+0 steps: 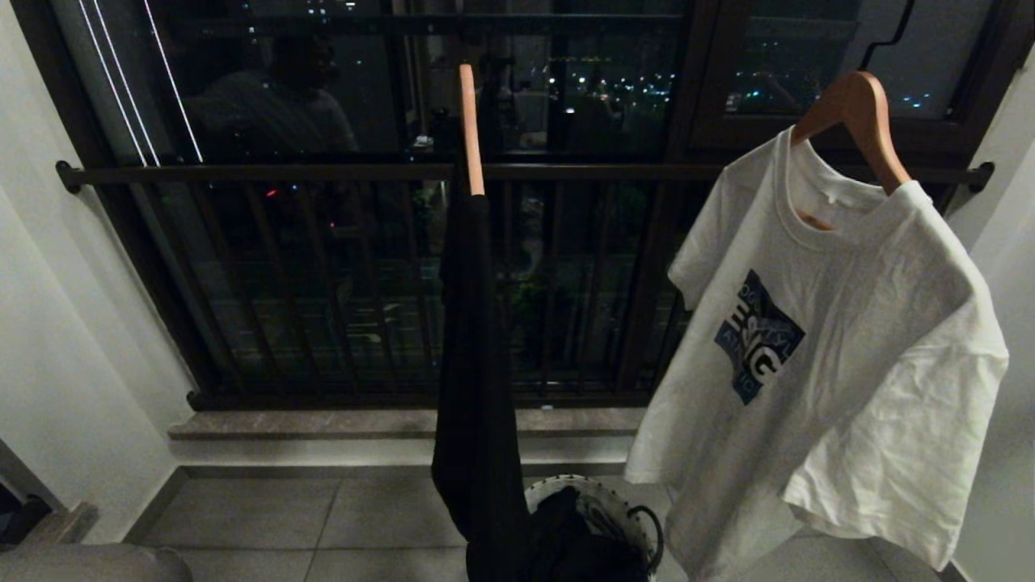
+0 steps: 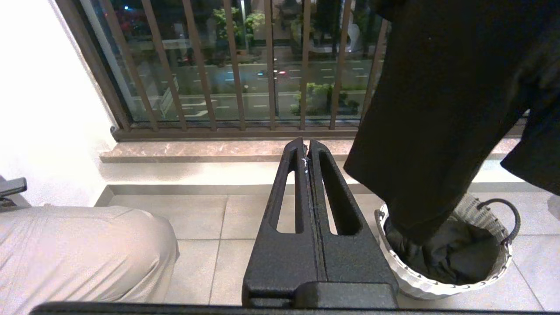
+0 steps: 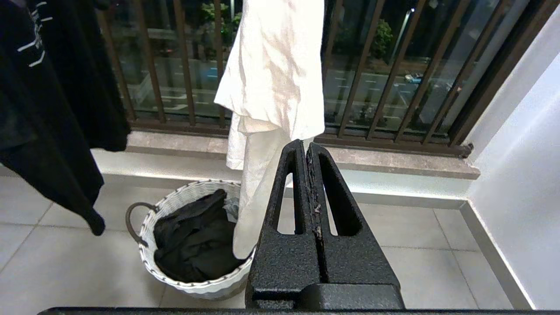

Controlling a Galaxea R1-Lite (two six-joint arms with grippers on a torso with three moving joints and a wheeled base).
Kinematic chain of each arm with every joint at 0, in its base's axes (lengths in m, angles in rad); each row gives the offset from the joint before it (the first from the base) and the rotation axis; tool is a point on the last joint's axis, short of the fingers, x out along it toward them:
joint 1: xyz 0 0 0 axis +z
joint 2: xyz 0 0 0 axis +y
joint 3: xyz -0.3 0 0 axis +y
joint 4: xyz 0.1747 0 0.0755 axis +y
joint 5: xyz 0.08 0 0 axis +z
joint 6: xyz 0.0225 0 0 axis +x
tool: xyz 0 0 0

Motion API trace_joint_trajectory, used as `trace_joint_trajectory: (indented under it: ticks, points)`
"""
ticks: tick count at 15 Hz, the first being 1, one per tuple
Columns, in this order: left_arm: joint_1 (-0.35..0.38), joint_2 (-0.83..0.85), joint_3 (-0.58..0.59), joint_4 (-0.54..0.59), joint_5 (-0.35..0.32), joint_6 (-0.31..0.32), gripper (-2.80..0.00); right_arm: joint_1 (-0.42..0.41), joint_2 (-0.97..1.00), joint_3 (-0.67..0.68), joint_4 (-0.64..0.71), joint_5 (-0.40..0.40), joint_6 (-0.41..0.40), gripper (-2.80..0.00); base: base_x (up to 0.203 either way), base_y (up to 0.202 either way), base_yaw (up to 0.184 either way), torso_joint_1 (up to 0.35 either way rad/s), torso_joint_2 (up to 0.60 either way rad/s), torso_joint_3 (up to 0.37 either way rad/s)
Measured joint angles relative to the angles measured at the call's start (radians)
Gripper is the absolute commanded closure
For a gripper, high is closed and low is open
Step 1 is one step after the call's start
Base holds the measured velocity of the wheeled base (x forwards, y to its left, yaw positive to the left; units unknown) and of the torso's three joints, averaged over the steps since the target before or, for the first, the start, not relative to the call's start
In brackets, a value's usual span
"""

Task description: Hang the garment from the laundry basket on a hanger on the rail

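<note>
both grippers' fingers [image 2: 307, 151] were pressed together and empty, left gripper [image 2: 307, 148] and right gripper [image 3: 306, 148] parked above the floor, so picking had not begun: next, one must open and reach the dark garment [image 3: 192, 238] in the laundry basket [image 3: 192, 284].
</note>
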Motion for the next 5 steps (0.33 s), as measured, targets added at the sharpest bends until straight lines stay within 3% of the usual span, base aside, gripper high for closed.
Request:
trace_joint_trajectory:
  ticks: [5]
  points:
    - [0.000, 0.000, 0.000, 0.000, 0.000, 0.000, 0.00, 0.000, 0.000, 0.000, 0.000, 0.000, 0.002, 0.00, 0.000, 0.000, 0.000, 0.000, 0.00, 0.000]
